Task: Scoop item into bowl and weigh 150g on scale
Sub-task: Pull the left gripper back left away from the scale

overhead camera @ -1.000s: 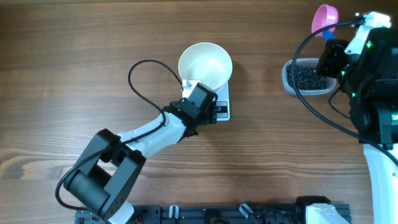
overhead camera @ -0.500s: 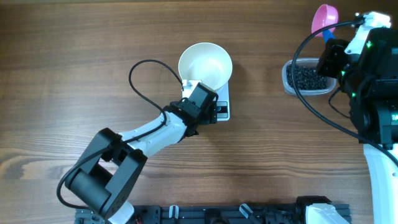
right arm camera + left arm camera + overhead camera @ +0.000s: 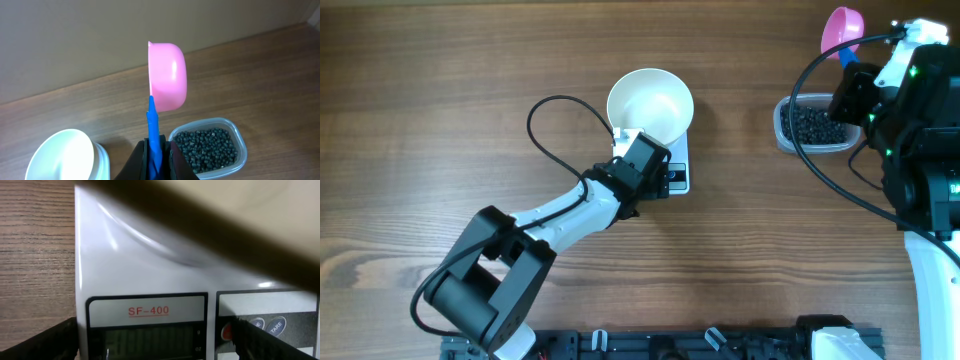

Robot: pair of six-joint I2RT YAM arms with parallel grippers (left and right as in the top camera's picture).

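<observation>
Pink plastic scoop (image 3: 167,75): clenched in right gripper (image 3: 156,150), long axis pointing far.
Left gripper (image 3: 650,170): released, above flat white rectangular scale (image 3: 145,270).
Left wrist only: SF-400 label (image 3: 148,311).

Probably a lab, wood-grain table (image 3: 440,70), plain wall (image 3: 75,40)

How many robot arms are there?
2. The left arm reaches to the scale under the white bowl; the right arm, at the right edge, grips the pink scoop. None look hidden.

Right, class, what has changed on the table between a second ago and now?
Nothing visibly changed: left end effector open over the scale, right end effector shut on the pink scoop, bowl on the scale.
</observation>
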